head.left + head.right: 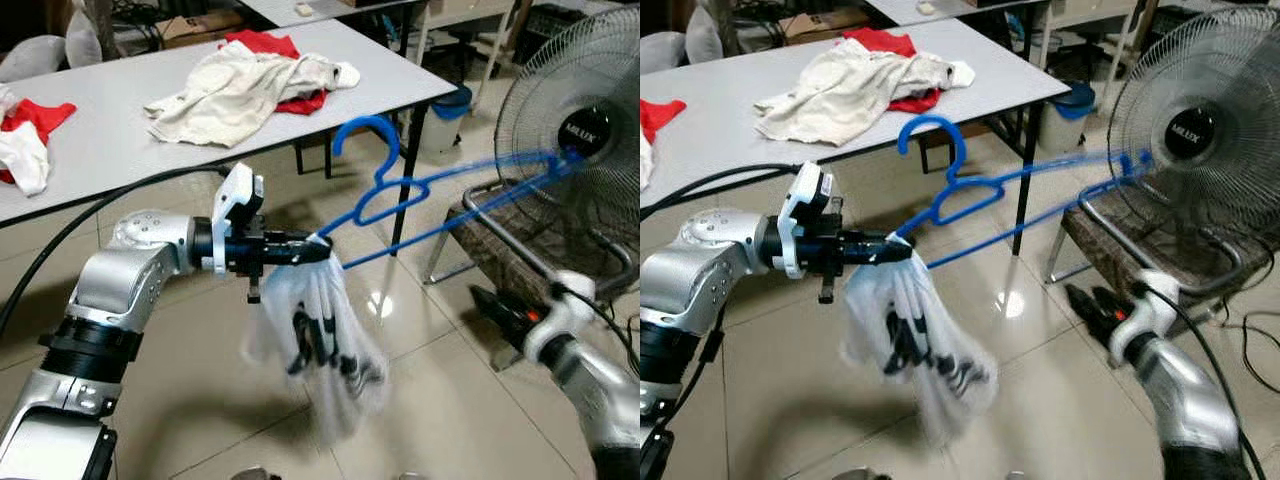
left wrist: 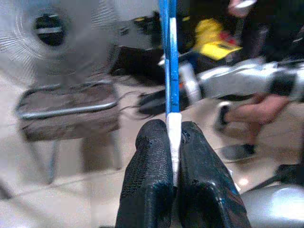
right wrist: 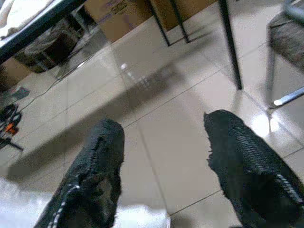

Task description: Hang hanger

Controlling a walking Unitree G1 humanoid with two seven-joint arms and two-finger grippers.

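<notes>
- Clamping one end of the blue hanger (image 1: pixel 400 195), left hand (image 1: pixel 305 250) at frame centre-left, fingers (image 2: pixel 149 175) pressed tight on it.
- Stretching up-right from that hand toward the fan (image 1: pixel 575 130); white garment (image 1: pixel 320 340) dangling below.
- Hovering lower right, right hand (image 3: pixel 164 161) spread apart over the floor (image 3: pixel 156 109).

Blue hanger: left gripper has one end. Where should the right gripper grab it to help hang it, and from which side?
The left gripper pinches the blue hanger at one shoulder tip, with the white garment hanging there. The open right gripper is probably best on the bare lower bar near the far end, coming from below on the robot's right: that stretch is free of cloth and closest.
</notes>
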